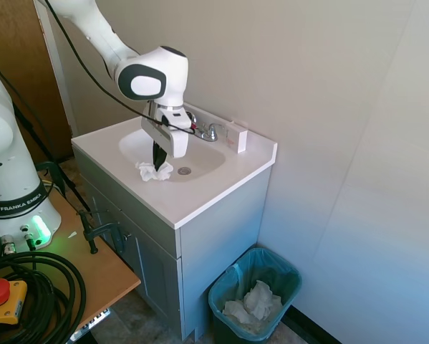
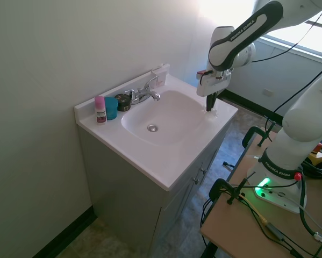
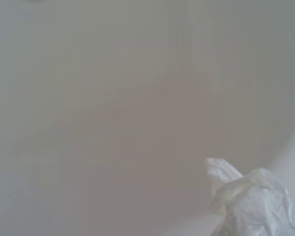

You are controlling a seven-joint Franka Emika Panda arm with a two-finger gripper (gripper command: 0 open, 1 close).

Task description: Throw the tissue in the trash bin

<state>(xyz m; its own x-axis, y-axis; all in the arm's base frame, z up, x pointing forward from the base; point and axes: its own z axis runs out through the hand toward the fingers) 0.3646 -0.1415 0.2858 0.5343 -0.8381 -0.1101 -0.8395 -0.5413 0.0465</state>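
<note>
First exterior view: jaws (image 1: 157, 163) down on tissue (image 1: 153, 170) at sink (image 1: 203, 163) rim, frame centre-left, apparently pinching it; bin (image 1: 255, 294) lower right; "FRANKA EMIKA" on arm base. Second: tissue (image 2: 210, 112) upper right; "FRANKA EMIKA" on arm. Wrist: tissue (image 3: 250, 204) lower right.

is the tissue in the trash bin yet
No, the tissue lies at the sink's edge under the hand, while the trash bin stands on the floor.
</note>
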